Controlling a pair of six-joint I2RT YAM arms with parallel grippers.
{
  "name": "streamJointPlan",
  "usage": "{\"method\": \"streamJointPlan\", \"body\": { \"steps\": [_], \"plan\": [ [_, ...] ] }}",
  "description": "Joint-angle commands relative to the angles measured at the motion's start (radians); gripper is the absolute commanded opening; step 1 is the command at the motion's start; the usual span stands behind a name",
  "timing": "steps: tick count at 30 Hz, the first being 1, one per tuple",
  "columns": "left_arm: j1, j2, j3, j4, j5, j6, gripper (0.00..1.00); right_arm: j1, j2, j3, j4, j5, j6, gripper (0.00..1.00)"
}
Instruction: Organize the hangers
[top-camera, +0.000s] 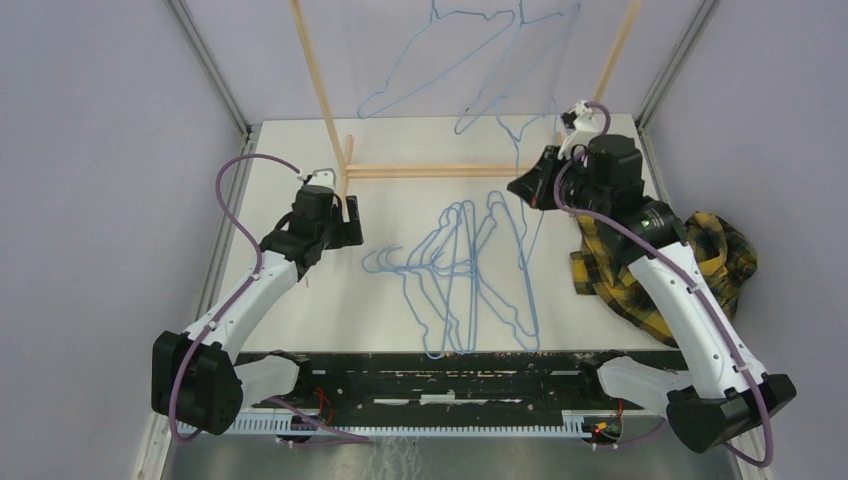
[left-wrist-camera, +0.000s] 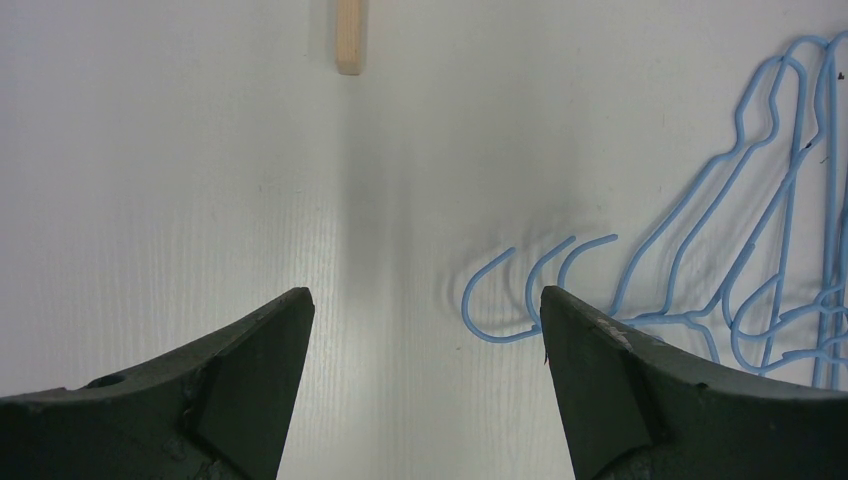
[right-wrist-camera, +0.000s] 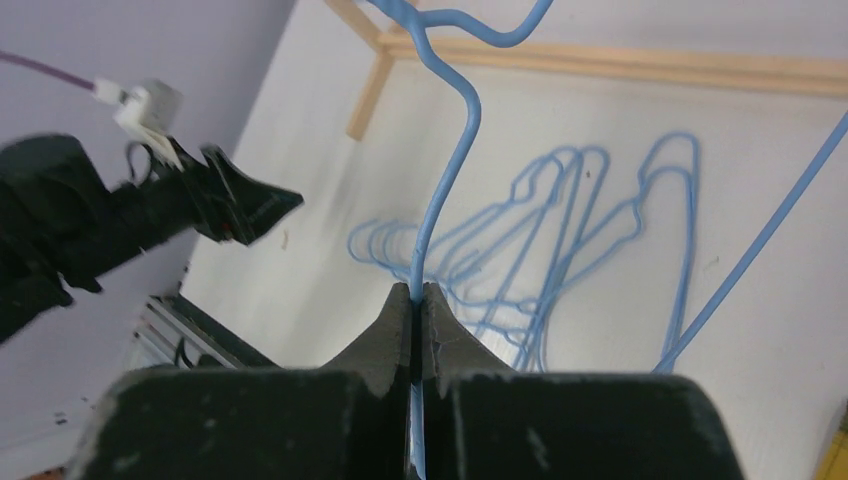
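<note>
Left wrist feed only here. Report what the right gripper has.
Observer: The right gripper is shut on one hanger, held above the table.
Operator: Give me the rack status.
Observer: Other hangers hang high between the rack poles.
Operator: Name anything else on the right side.
Observer: A plaid cloth lies at the table's right edge.

Top external: high, looking down on table (top-camera: 420, 205).
Left wrist: close, angled down.
Right wrist: higher, oblique.
Shared: hangers (top-camera: 465, 265).
</note>
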Motion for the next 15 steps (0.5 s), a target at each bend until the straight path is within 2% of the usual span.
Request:
{"method": "streamJointPlan", "body": {
  "steps": [1, 10, 15],
  "plan": [
    [-0.003, -0.02, 0.019, 0.027, 0.01, -0.023, 0.91, -0.079, 0.038, 0.155, 0.172, -0.151, 0.092, 0.01],
    [-0.002, -0.025, 0.023, 0.027, 0.01, -0.021, 0.91, -0.228, 0.147, 0.283, 0.366, -0.287, 0.237, 0.01],
    [-0.003, -0.029, 0.017, 0.027, 0.01, -0.023, 0.91, -0.281, 0.256, 0.336, 0.508, -0.299, 0.326, 0.01]
  ]
}}
